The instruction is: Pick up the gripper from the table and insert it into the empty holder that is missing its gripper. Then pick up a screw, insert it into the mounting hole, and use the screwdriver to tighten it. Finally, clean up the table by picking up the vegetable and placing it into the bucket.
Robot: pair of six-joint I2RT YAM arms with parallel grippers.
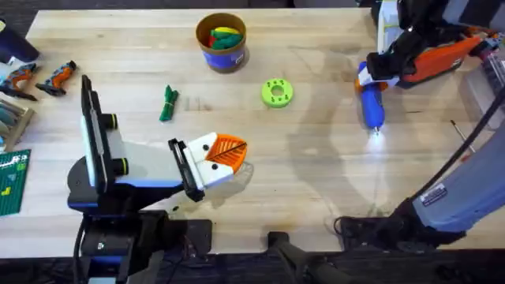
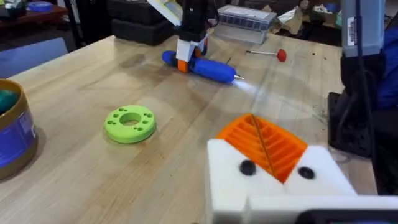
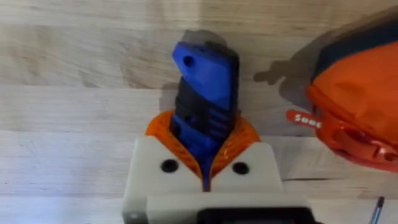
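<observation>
Here the right gripper (image 3: 205, 165) clamps the screwdriver (image 1: 372, 101) lying at the table's (image 1: 316, 181) far right (its tip lit), and lifted by this rear end it could tilt or slip free.

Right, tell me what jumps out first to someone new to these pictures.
The right gripper is clamped on the blue screwdriver at the table's far right, its tip lit. The left gripper, white with orange pads, lies near the front centre. A lime-green disc sits between them.

Blue screwdriver (image 1: 372, 101) lies flat, tip lit.
</observation>
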